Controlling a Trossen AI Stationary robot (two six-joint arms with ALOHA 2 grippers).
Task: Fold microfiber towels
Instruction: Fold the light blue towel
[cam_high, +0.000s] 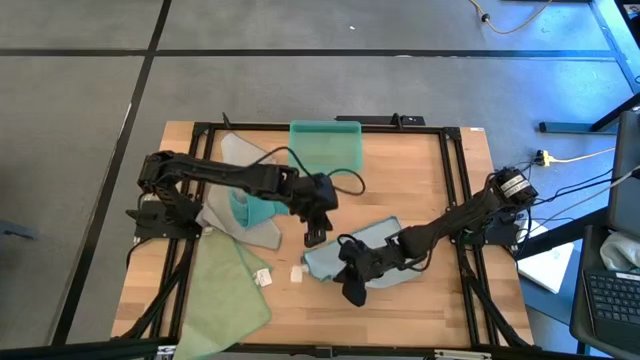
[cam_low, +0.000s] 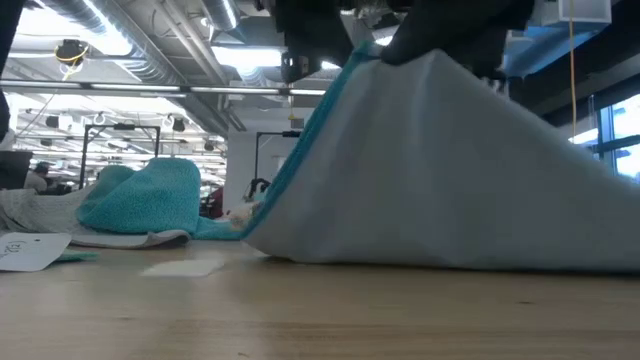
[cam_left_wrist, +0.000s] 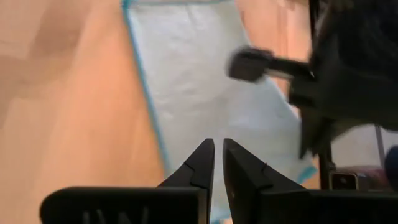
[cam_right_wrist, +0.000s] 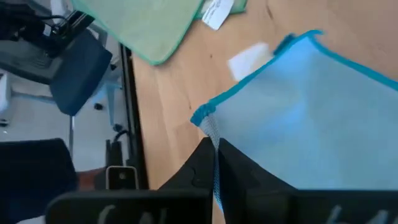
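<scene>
wooden table (cam_high: 420, 190), grey floor (cam_high: 80, 120)

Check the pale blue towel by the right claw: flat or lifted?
Lifted. The right claw, shut, pinches the pale blue towel by its edge; the low view shows it tented off the table.

Right gripper (cam_high: 352, 290) pinches the pale blue towel (cam_high: 375, 250); left gripper (cam_high: 315, 235) hovers beside it.

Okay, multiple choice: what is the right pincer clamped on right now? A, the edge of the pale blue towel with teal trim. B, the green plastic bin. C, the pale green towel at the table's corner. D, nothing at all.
A: the right pincer is shut on the teal-trimmed edge of the pale blue towel, which the low view shows lifted off the table.
</scene>
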